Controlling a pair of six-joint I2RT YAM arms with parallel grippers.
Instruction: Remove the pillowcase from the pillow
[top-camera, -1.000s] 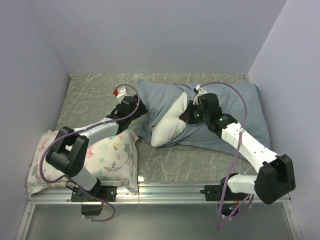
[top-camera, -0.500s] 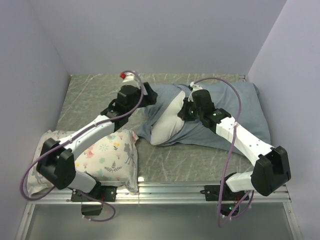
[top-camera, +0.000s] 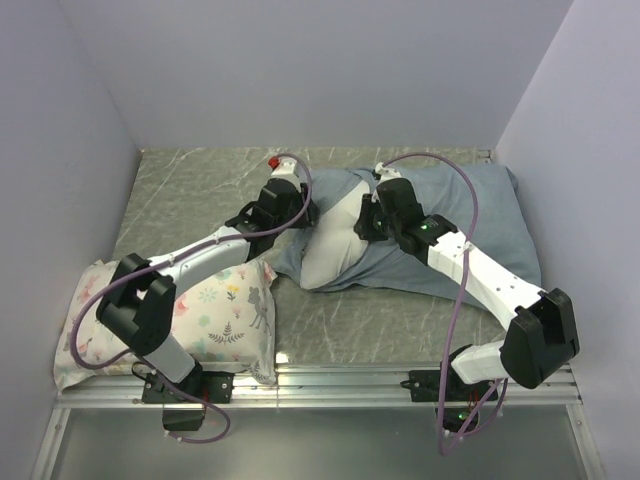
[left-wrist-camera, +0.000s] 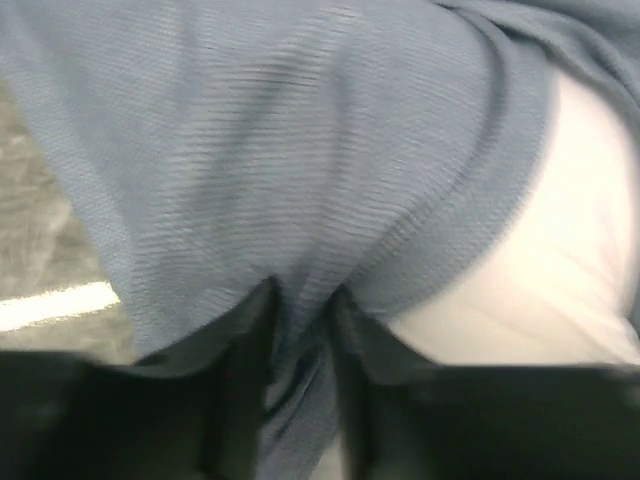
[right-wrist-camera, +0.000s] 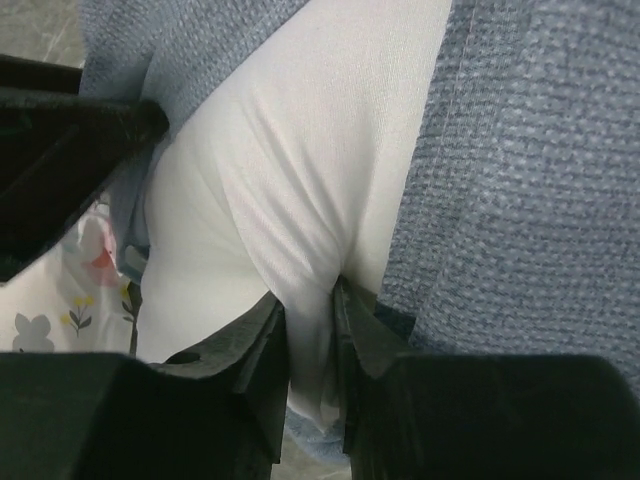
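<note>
Grey marbled table (top-camera: 180, 200) carried everything, and toward its far right lay the pillowcase (top-camera: 505, 225), showing plain grey-blue cloth, with the white pillow (top-camera: 335, 250) bulging out of its open left end but mostly inside. A smaller floral pillow (top-camera: 215, 305) sat apart at the near left corner, out of the work. Both arms met at the opening. The left gripper (left-wrist-camera: 300, 330) had its fingers drawn in on a bunched fold of the pillowcase's hem, cloth pressed between them; the right gripper (right-wrist-camera: 310, 330) had pinched a ridge of the pillow's white fabric just beside the blue edge. To my eye this was the grasping step, one hold on each thing, and the peeling had barely begun. Next, I judged, the two holds would need to part, the left dragging the cover back along the pillow while the right kept the filling in place, and neither pinch looked deep, so either fold might slip.
</note>
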